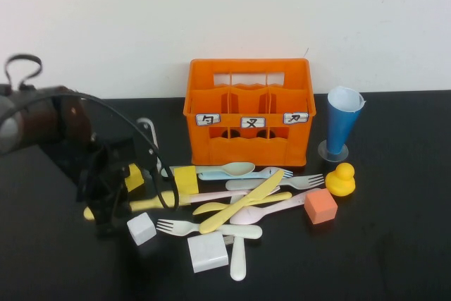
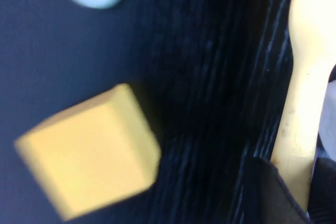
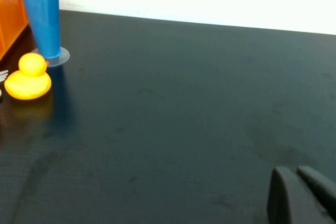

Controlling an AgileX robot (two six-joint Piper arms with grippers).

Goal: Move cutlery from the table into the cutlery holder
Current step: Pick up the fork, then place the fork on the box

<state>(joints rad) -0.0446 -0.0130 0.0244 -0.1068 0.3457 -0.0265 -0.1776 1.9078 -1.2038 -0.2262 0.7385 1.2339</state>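
Note:
The cutlery (image 1: 246,199) lies in a loose pile on the black table (image 1: 394,244) in front of the orange cutlery holder (image 1: 248,111), whose compartments look empty. My left gripper (image 1: 106,209) is low at the left end of the pile. In the left wrist view its two dark fingers (image 2: 273,187) are shut on the handle of a yellow cutlery piece (image 2: 310,77), which also shows in the high view (image 1: 151,204). My right gripper (image 3: 302,179) is shut and empty over bare table, and is out of the high view.
A yellow block (image 1: 134,177) and a small white block (image 1: 141,229) sit beside my left gripper. A larger white block (image 1: 208,252), an orange block (image 1: 320,206), a yellow duck (image 1: 342,180) and a blue cone cup (image 1: 343,125) ring the pile.

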